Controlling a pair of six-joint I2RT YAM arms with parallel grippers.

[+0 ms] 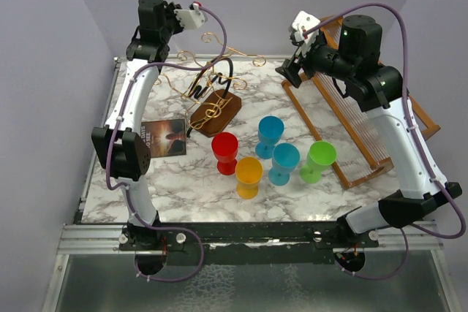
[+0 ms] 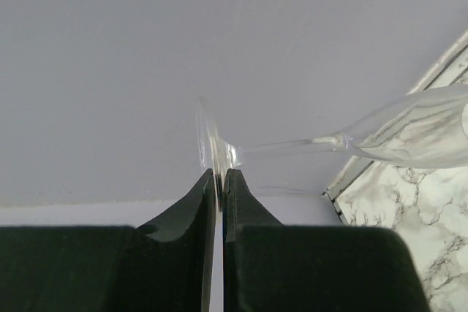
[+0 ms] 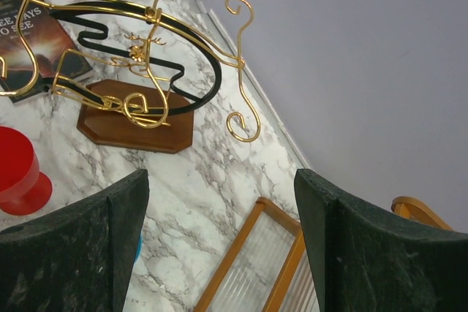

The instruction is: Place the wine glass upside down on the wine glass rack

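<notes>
A clear wine glass (image 2: 409, 137) lies sideways in the left wrist view, foot to the left, stem and bowl reaching right. My left gripper (image 2: 220, 174) is shut on the thin edge of its foot. In the top view that gripper (image 1: 194, 17) is raised at the back left, above the wine glass rack (image 1: 212, 85), a stand of gold wire scrolls with a black curved bar on a brown wooden base. The glass itself is hard to make out there. My right gripper (image 1: 290, 72) hangs open and empty at the back right, looking down on the wine glass rack (image 3: 139, 85).
Several coloured plastic goblets stand mid-table: red (image 1: 224, 153), orange (image 1: 248, 177), two blue (image 1: 270, 135), green (image 1: 318, 161). A book (image 1: 164, 137) lies at the left. A large orange-brown slatted rack (image 1: 358, 129) lies under the right arm. Walls close in at the back and sides.
</notes>
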